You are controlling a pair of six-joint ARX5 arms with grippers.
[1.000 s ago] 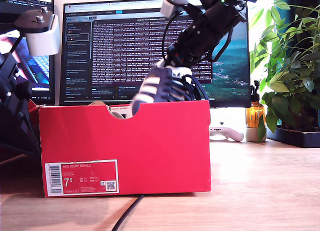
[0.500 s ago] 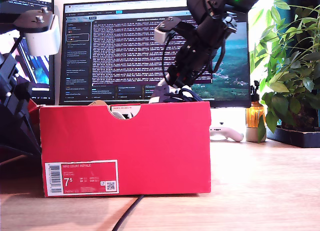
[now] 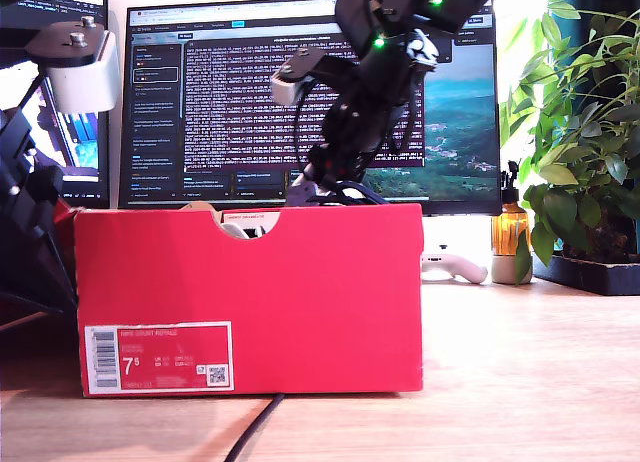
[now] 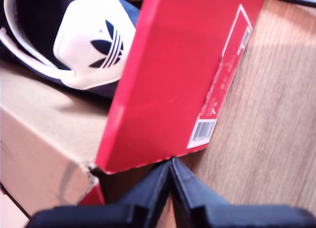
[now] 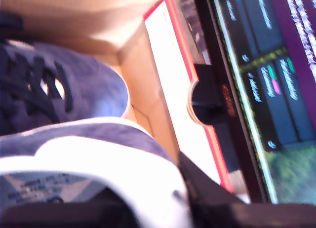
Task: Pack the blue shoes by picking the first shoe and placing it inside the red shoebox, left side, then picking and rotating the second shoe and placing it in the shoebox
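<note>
The red shoebox (image 3: 250, 292) stands open with its label side toward the exterior camera. One blue shoe (image 4: 94, 40) lies inside, and its white trefoil heel tab (image 3: 235, 228) shows in the notch. My second gripper (image 3: 318, 182) reaches down into the box from the exterior view's upper right. It is shut on the other blue shoe (image 5: 98, 149), held low beside the first shoe's toe (image 5: 74, 85). My first gripper (image 4: 170, 166) is shut on nothing, outside the shoebox (image 4: 168, 80) near a corner of its label side.
A monitor (image 3: 230, 92) stands close behind the box, and a black cable (image 3: 255, 427) runs out from under its front. At the exterior view's right are a potted plant (image 3: 580, 132), an amber bottle (image 3: 510, 237) and a white controller (image 3: 455, 267). Black arm hardware (image 3: 30, 232) fills the exterior view's left.
My second gripper has carried the shoe down and toward the exterior view's left, from above the rim into the box. The box has shifted slightly.
</note>
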